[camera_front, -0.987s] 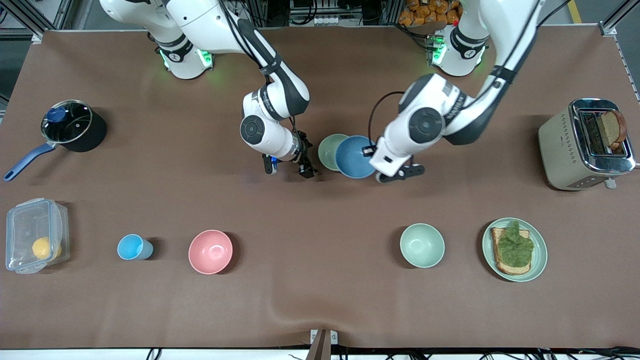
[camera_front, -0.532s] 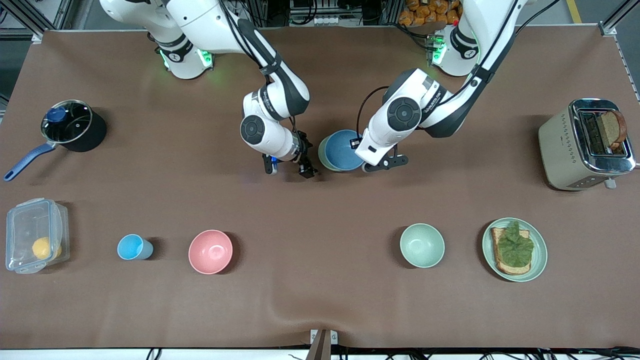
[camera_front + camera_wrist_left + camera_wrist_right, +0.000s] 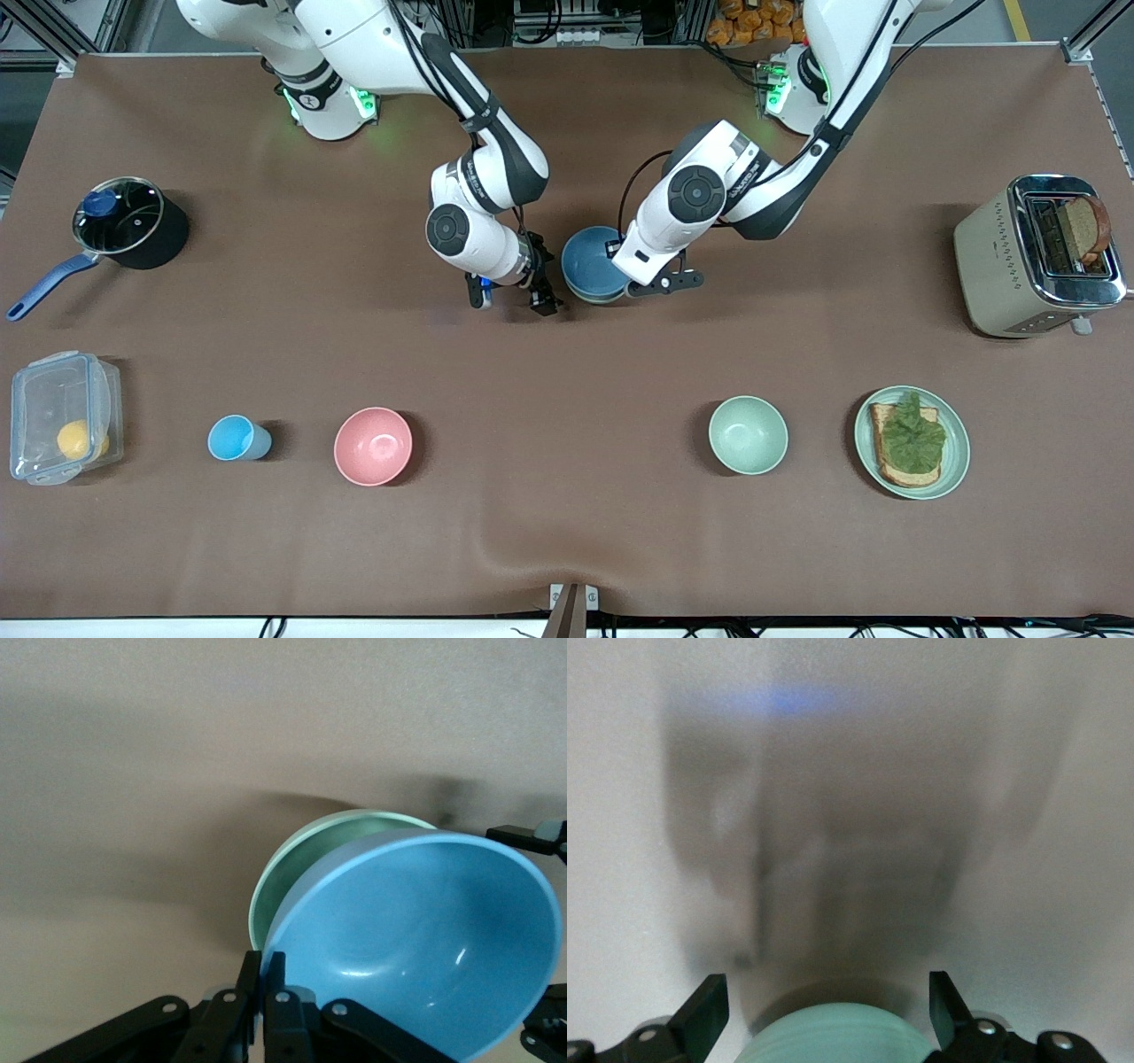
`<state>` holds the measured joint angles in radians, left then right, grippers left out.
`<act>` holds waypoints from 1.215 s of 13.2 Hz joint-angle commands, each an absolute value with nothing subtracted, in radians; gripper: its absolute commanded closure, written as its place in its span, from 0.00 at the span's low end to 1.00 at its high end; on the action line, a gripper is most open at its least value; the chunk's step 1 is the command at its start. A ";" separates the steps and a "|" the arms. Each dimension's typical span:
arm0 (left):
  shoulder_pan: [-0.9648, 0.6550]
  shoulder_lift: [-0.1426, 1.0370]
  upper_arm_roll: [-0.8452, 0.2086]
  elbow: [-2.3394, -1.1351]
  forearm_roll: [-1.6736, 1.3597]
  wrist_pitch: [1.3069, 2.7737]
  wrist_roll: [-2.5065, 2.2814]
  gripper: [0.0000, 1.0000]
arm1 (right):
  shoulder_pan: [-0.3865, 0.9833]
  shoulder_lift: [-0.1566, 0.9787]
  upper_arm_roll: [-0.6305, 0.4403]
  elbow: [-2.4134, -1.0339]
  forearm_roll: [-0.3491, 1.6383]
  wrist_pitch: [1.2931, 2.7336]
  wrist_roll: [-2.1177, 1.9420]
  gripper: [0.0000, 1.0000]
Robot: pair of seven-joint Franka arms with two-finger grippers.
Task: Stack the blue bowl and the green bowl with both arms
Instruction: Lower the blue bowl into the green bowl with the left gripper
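My left gripper (image 3: 622, 268) is shut on the rim of the blue bowl (image 3: 592, 259) and holds it tilted right over the green bowl (image 3: 592, 299), which shows only as a thin rim beneath it. In the left wrist view the fingers (image 3: 285, 979) pinch the blue bowl's (image 3: 425, 939) edge, and the green bowl (image 3: 297, 859) shows past it. I cannot tell whether the two bowls touch. My right gripper (image 3: 512, 301) is open and low, beside the green bowl on the side toward the right arm's end. In the right wrist view the green bowl's wall (image 3: 842, 1036) lies between its spread fingers.
Nearer the front camera stand a pink bowl (image 3: 373, 446), a light-blue cup (image 3: 235, 438), a paler green bowl (image 3: 748, 434) and a plate with toast (image 3: 952, 461). A toaster (image 3: 1001, 266) stands at the left arm's end. A pot (image 3: 133, 226) and a clear box (image 3: 53, 416) stand at the right arm's end.
My left gripper has carried the blue bowl toward the right arm's end, from beside the green bowl to over it. The right arm has not moved.
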<state>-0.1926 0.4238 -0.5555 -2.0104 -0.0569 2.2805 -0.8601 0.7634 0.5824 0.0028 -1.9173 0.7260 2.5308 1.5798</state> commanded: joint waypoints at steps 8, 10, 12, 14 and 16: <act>-0.198 0.482 -0.549 -2.014 -0.061 2.352 -0.868 1.00 | 0.770 0.591 0.002 -1.901 0.746 2.530 1.583 0.00; -0.196 0.489 -0.548 -2.014 -0.061 2.352 -0.888 0.96 | 0.770 0.591 0.003 -1.901 0.746 2.528 1.582 0.00; -0.198 0.489 -0.548 -2.014 -0.061 2.352 -0.897 0.73 | 0.770 0.591 0.003 -1.901 0.746 2.528 1.582 0.00; -0.198 0.489 -0.548 -2.013 -0.061 2.352 -0.913 0.18 | 0.770 0.591 0.003 -1.901 0.746 2.526 1.582 0.00; -0.195 0.482 -0.548 -2.008 -0.061 2.352 -0.922 0.00 | 0.770 0.591 0.003 -1.901 0.744 2.526 1.582 0.00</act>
<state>-0.1925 0.4903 -0.5490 -2.0117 -0.0568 2.3398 -0.8928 0.7635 0.5824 0.0043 -1.9168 0.7260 2.5289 1.5797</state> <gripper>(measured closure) 0.639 0.000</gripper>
